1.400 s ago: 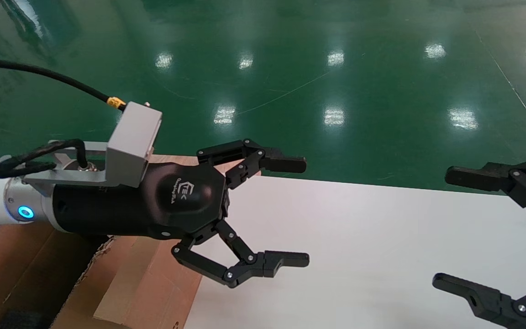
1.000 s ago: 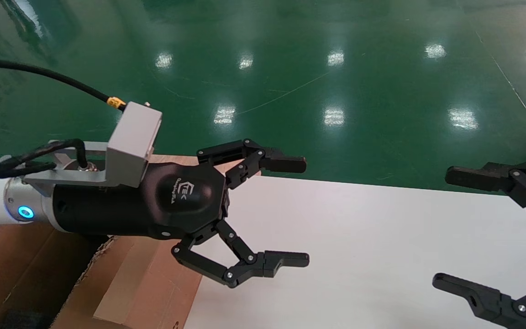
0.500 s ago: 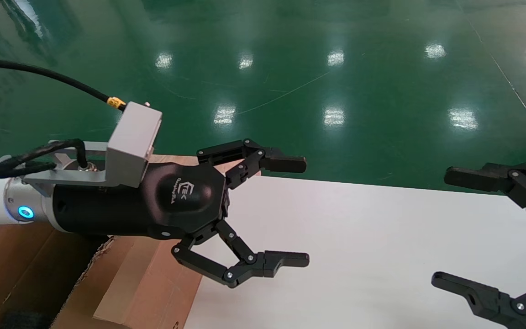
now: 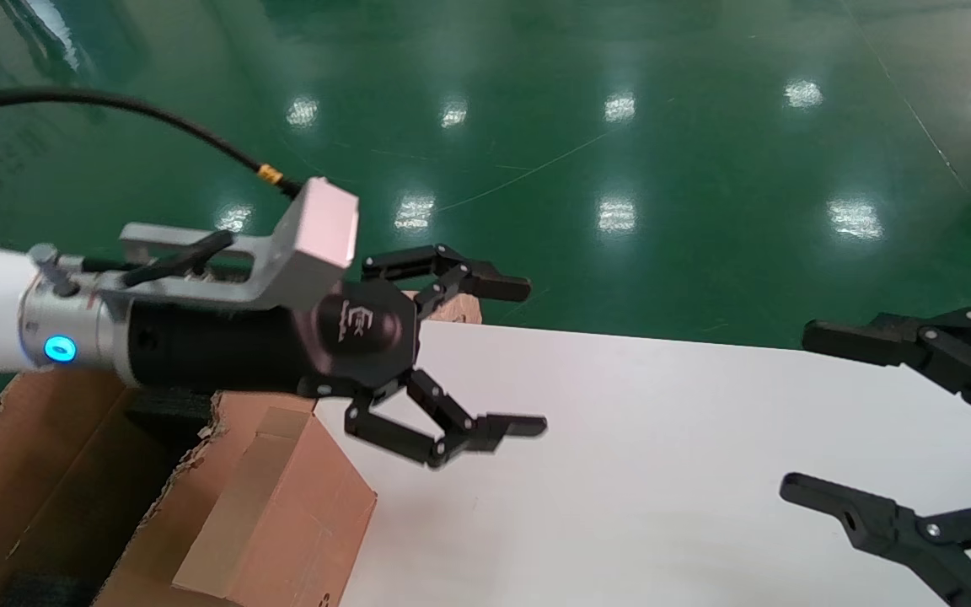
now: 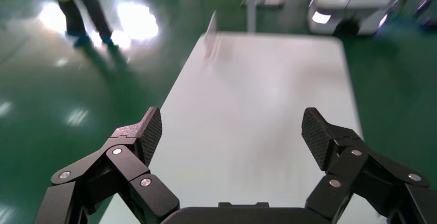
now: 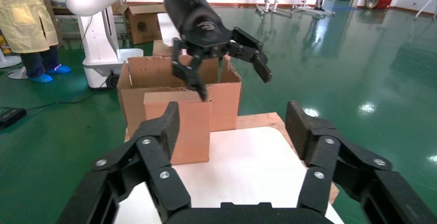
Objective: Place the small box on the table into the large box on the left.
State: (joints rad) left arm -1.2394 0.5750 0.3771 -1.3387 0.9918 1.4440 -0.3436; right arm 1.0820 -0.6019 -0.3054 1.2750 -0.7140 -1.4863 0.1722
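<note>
The small box [image 4: 283, 506] is a smooth brown carton standing on the left end of the white table [image 4: 662, 472], close against the large box [image 4: 47, 472] with its torn flap edges. From the right wrist view, the small box [image 6: 178, 126] stands in front of the large box [image 6: 139, 80]. My left gripper [image 4: 528, 358] hangs open and empty over that end of the table, just above the small box's top. Its wrist view shows only bare table [image 5: 257, 95] between the fingers. My right gripper [image 4: 804, 413] is open and empty at the table's right side.
A wooden board [image 6: 257, 120] sticks out beyond the table's far edge. Green floor lies all around. A person in yellow [image 6: 31, 28] and my white base [image 6: 103, 49] stand behind the large box. Another carton [image 6: 141, 23] sits further back.
My left gripper has risen, drawn back to the left and rolled, still open. The right gripper has edged slightly left.
</note>
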